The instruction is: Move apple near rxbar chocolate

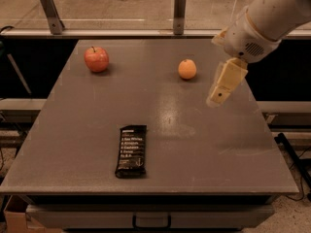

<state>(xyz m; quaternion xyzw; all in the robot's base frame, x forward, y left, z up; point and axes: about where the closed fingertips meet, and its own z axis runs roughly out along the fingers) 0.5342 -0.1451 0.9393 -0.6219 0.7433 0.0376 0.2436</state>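
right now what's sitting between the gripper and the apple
In the camera view, the orange lies roughly between the gripper, hovering over the right of the table, and the apple at far left; the rest of that stretch is bare.

The flat grey counter [204, 149] looks smooth and matt, with a faint sheen near its middle. The round red apple [96, 59] has glossy skin, and the small orange fruit [187, 69] looks duller. The black rectangular rxbar chocolate [131, 151] wrapper seems slick plastic film. The cream gripper [217, 99], at centre right of the frame, looks like smooth matt plastic.
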